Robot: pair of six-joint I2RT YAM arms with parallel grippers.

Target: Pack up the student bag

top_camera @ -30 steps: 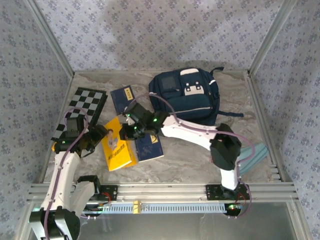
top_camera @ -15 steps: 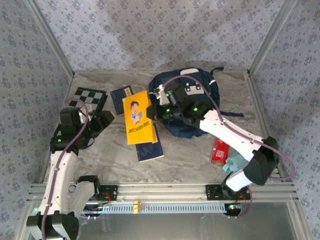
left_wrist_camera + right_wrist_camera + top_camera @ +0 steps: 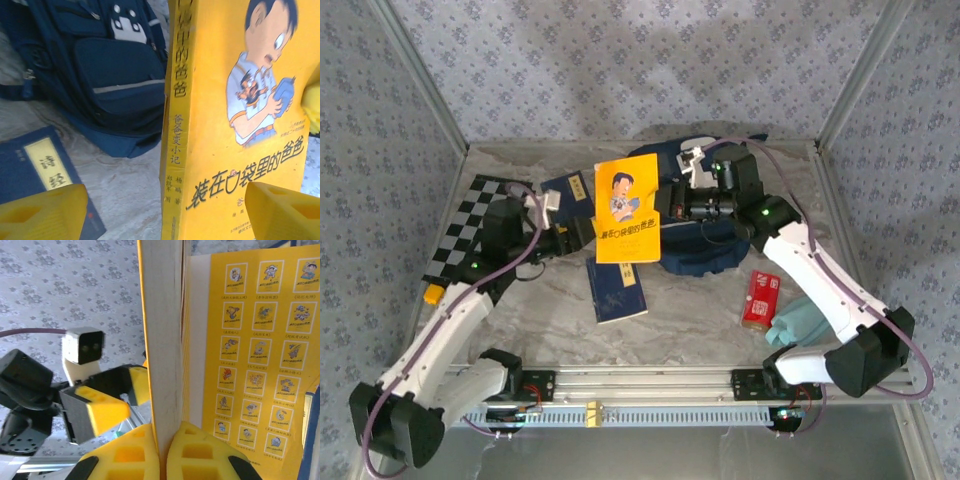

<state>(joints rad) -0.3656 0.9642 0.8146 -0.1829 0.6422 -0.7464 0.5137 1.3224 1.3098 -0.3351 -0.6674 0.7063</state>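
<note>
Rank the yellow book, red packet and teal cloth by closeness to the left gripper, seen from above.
From the left gripper:
1. yellow book, just to its right, held upright.
2. red packet, on the table's right side.
3. teal cloth, farther right, near the front edge.

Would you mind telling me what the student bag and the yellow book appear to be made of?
The student bag: probably woven synthetic fabric, matte navy, with seams and soft folds. The yellow book: paper pages, seen edge-on, under a smooth printed card cover.

right gripper (image 3: pixel 164 440) clamped on the page edge of an upright yellow book (image 3: pixel 250 365); left gripper (image 3: pixel 125 397), jaws apart, beside it against the patterned wall (image 3: pixel 60 285).
</note>
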